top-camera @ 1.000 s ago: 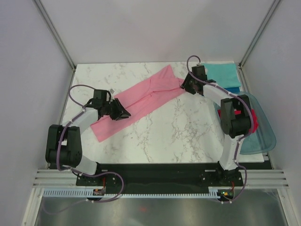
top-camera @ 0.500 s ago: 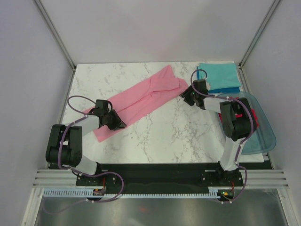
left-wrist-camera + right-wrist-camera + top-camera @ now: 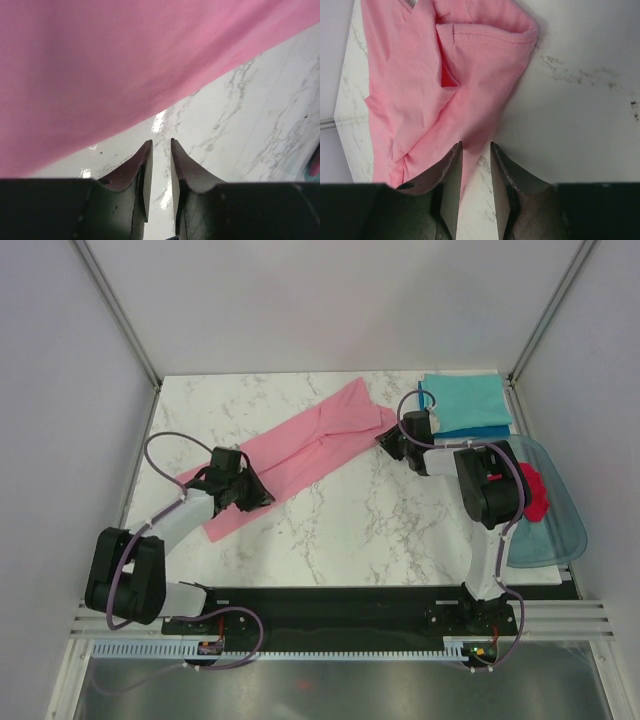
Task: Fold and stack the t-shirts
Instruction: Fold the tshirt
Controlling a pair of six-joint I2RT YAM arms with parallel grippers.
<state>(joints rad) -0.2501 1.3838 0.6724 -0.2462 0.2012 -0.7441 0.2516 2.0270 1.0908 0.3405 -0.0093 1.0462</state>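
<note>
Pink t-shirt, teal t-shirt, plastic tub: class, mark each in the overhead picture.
pink t-shirt point(image 3: 310, 445), overhead view, middle of the long strip.
teal t-shirt point(image 3: 465, 395), overhead view, centre of its top face.
plastic tub point(image 3: 570, 528), overhead view, its right wall.

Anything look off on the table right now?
Only the pink t-shirt: it lies diagonally, askew to the squared teal stack, and its end near the right hand is bunched. Nothing spilled or damaged.

Matt cloth t-shirt point(image 3: 310, 445), glossy marbled table point(image 3: 380, 530)
</note>
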